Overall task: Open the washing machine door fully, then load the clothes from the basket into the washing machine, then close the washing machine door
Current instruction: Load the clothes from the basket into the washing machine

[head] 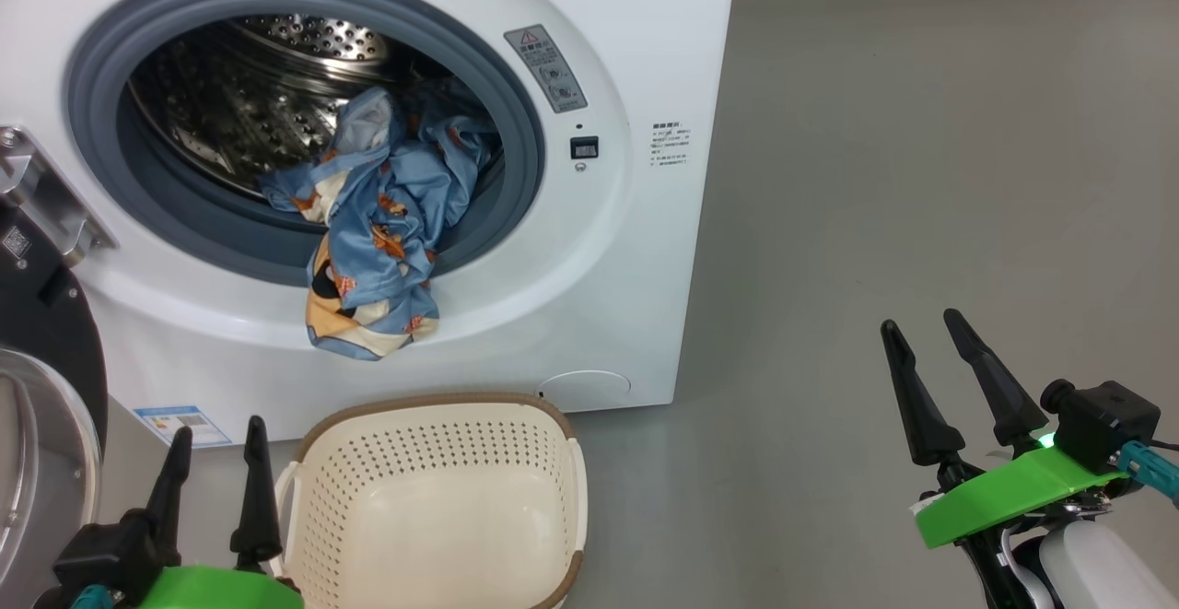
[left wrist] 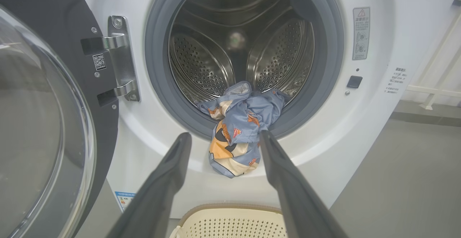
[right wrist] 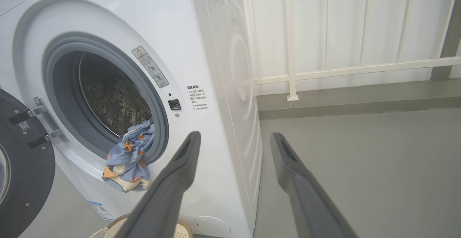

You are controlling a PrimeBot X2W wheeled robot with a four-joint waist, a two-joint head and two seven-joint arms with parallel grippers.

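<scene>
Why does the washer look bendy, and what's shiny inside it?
Left wrist view: the wide lens curves the washer, and light glints deep in the drum. Right wrist view: its walls lean; the right tool looks soft up close. Head view: straighter, evenly lit.

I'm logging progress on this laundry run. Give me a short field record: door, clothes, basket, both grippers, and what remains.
door: washing machine door open, swung left
clothes: clothes at the mouth of the drum, part hanging out over the grey seal
basket: basket on the floor before the washing machine, no clothes seen inside
left gripper: left gripper open, holding nothing, beside the basket
right gripper: right gripper open, holding nothing, above floor
remaining: likely tuck hanging cloth in, then close door
</scene>
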